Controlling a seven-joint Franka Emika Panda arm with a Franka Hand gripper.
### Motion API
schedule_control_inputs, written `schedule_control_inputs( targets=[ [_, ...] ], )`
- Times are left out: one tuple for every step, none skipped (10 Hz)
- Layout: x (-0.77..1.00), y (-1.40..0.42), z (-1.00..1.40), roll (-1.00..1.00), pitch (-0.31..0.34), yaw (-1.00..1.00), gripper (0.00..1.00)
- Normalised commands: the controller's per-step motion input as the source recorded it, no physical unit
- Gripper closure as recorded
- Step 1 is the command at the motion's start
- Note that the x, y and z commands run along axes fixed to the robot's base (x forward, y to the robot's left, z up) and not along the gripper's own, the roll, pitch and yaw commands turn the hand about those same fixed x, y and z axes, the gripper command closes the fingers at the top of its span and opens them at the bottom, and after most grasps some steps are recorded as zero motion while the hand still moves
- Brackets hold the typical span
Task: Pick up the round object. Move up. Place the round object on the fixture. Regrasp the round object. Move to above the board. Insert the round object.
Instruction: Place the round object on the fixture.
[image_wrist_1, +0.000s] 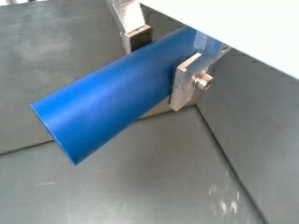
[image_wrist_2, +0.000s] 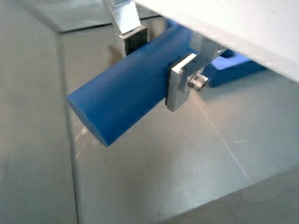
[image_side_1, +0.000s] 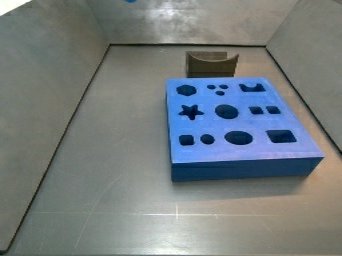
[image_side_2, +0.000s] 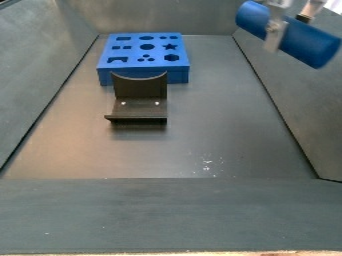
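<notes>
The hand (image_wrist_1: 163, 59) pinches the blue peg (image_wrist_1: 111, 105) crosswise between its silver fingers (image_wrist_1: 187, 83) (both wrist views show the plates pressed against its sides). In a side view the peg (image_side_2: 290, 35) hangs high above the grey floor (image_side_2: 174, 150), off to one side of the fixture (image_side_2: 138, 103) and the board (image_side_2: 144, 58), touching neither.

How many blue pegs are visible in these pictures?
1. The blue peg is held between the gripper fingers, raised near the side wall, apart from the board and fixture. No others are visible.
</notes>
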Motion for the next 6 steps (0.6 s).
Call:
schedule_control_inputs(
  targets=[
    [1.0,-0.12,-0.06,0.04,-0.077,-1.0,1.0],
    [1.0,-0.11,-0.05,0.03,-0.07,-1.0,1.0],
    [1.0,-0.1,-0.05,0.01,-0.061,-1.0,1.0],
    [1.0,-0.09,-0.05,0.01,-0.052,-1.0,1.0],
    [1.0,-0.07,-0.05,-0.02,-0.027,-0.78,1.0],
    [1.0,-0.07,-0.05,-0.03,-0.008,-0.61,1.0]
  ],
)
